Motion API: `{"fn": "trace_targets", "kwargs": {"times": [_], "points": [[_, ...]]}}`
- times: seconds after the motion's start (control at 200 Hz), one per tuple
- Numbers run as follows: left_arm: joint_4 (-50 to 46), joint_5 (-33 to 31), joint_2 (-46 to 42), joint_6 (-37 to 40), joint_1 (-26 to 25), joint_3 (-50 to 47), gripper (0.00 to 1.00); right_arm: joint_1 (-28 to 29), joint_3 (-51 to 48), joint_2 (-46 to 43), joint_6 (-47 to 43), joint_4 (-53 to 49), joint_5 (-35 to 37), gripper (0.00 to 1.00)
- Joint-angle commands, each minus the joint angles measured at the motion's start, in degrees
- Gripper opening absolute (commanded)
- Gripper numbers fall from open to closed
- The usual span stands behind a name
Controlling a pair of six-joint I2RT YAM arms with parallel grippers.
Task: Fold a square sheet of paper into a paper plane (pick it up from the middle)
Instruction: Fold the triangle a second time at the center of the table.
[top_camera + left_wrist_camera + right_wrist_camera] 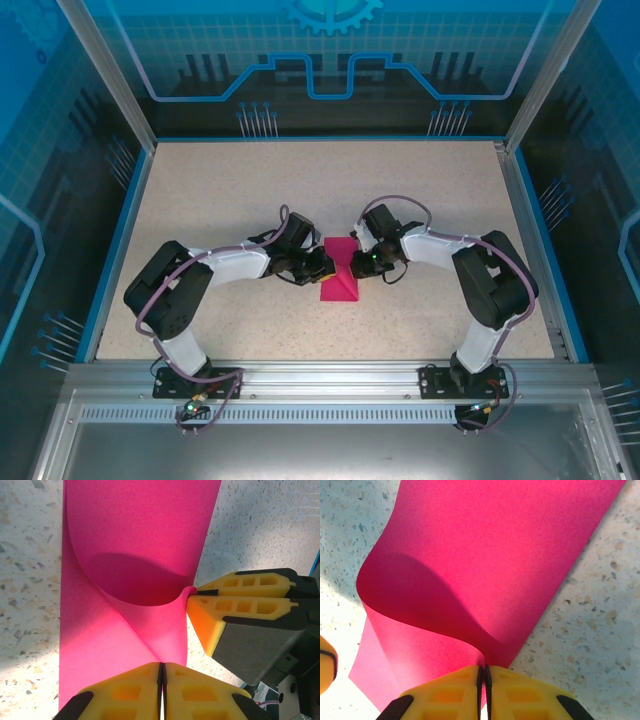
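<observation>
The square sheet of paper is magenta-pink and lies mid-table, bent over itself in a soft curl with no sharp crease. My left gripper comes from the left and is held above the sheet, not gripping it. From the right, my right gripper is shut on the paper, pinching the lip of the curl. In the left wrist view the right gripper's yellow fingers touch the curl's rim, close to my left jaws.
The speckled beige table has blue rails on its sides and an aluminium frame at the near edge, where both arm bases are bolted. Glass walls enclose the cell. Both forearms angle inward toward the centre.
</observation>
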Motion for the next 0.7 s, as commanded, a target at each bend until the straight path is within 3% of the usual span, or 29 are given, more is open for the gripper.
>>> {"fn": "trace_targets", "kwargs": {"times": [0.0, 0.695], "points": [[0.3, 1.2, 0.7, -0.8, -0.4, 1.5, 0.12, -1.1, 1.5, 1.6, 0.1, -1.3, 0.4, 0.13], [0.1, 1.2, 0.6, -1.0, -0.4, 1.7, 0.12, -1.0, -0.1, -1.5, 0.5, -1.1, 0.2, 0.13]]}}
